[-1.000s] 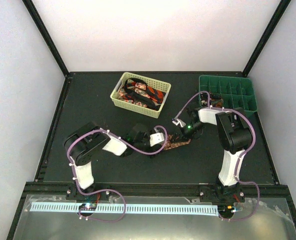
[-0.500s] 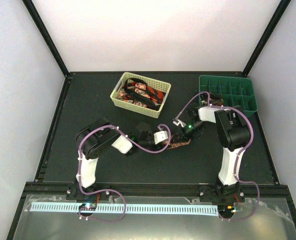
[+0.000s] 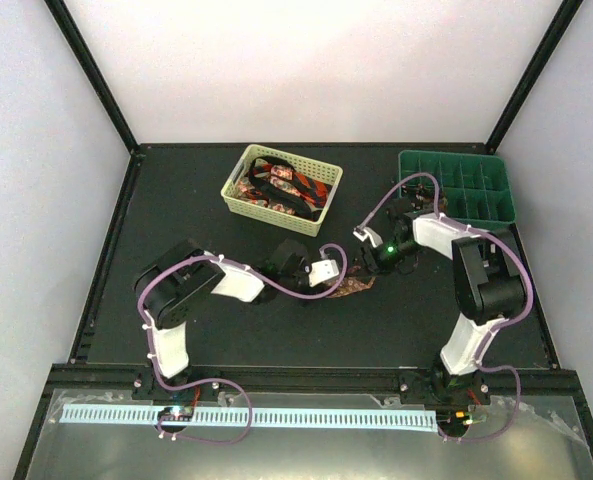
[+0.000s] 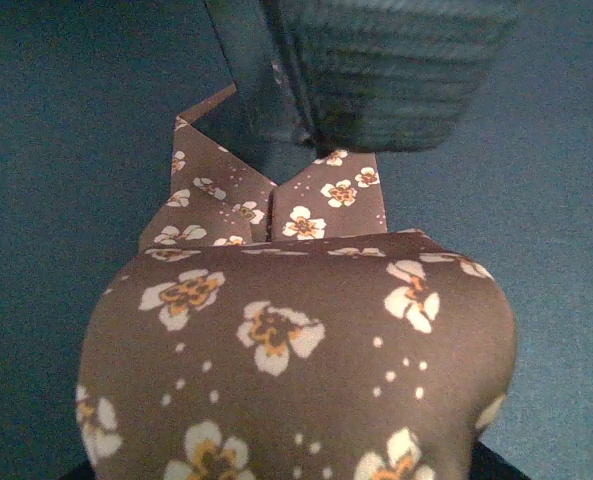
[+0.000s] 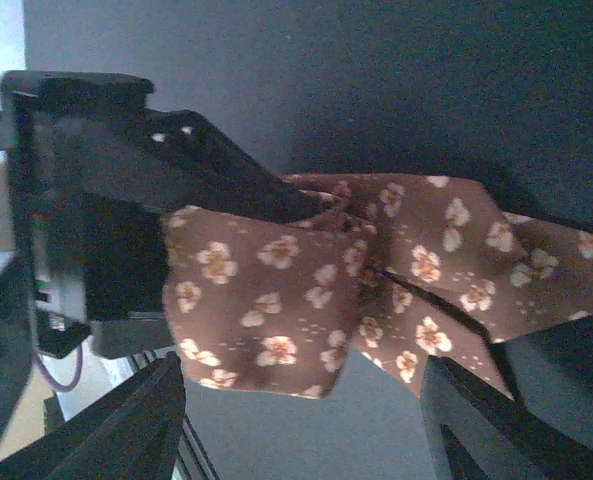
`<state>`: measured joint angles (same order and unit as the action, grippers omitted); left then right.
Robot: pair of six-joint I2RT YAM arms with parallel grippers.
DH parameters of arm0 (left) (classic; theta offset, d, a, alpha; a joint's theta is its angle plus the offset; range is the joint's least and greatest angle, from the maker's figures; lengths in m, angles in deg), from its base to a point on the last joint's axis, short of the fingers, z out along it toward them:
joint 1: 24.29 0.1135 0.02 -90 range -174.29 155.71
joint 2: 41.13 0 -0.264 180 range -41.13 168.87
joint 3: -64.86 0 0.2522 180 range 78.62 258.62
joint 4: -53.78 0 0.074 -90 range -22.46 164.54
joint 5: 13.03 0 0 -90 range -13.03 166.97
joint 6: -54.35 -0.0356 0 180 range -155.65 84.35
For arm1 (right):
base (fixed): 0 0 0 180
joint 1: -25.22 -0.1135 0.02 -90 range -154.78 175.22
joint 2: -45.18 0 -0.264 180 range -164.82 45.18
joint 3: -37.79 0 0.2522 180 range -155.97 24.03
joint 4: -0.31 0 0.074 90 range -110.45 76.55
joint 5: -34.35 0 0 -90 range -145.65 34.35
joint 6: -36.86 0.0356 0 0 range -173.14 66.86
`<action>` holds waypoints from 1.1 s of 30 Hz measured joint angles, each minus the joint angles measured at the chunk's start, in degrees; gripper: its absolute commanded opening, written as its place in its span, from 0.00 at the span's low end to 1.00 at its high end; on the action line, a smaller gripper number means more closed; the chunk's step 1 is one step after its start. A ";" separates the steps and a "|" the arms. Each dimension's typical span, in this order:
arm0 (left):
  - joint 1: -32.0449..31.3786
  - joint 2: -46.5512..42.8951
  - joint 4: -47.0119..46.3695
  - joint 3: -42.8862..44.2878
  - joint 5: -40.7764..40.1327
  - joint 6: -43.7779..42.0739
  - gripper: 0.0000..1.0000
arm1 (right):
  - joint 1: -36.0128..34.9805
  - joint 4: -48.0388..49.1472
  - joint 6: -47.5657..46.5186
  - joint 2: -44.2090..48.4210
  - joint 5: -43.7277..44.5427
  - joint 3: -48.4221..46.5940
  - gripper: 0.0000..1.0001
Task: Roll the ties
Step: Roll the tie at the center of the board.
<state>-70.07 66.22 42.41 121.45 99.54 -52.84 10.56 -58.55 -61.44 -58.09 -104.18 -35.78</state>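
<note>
Judging from the top view, little is done: one brown tie (image 3: 356, 289) is lying part-rolled at the middle of the table (image 3: 176, 230) between the left gripper (image 3: 341, 283) and the right gripper (image 3: 371, 270), the red-and-black ties (image 3: 286, 185) are left in the basket (image 3: 266, 213), and since the earlier frame both elbows are swung outward. In the left wrist view, the roll is draped over the left fingers, so their spacing cannot be told. In the right wrist view, the right fingers (image 5: 146, 420) are spread wide, with the roll ahead of them and nothing held.
</note>
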 measured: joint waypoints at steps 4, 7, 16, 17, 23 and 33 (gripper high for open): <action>-0.28 -0.04 3.82 2.01 -0.76 -0.28 0.37 | -1.07 1.66 1.16 1.60 -1.42 0.39 0.61; -0.50 0.00 6.01 3.21 -1.36 -0.37 0.37 | -2.86 3.08 2.14 1.18 -1.51 0.37 0.52; -0.76 0.02 7.76 3.98 -1.99 -0.44 0.49 | -5.01 4.11 2.69 -2.16 -0.81 -0.63 0.02; -0.76 0.02 7.76 3.98 -2.01 -0.48 0.55 | -4.98 4.02 2.60 -2.16 -0.35 -0.76 0.02; -0.26 -0.02 6.67 3.06 -0.81 -0.11 0.73 | -3.43 3.98 2.45 -3.52 2.54 -0.92 0.02; 0.44 -0.09 -1.16 0.26 2.45 0.79 0.81 | -1.20 3.74 3.30 -4.92 6.91 -0.81 0.02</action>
<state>-69.63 66.13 41.25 121.71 101.99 -52.05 9.36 -54.81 -58.14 -63.01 -97.27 -36.59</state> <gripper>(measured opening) 0.798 0.047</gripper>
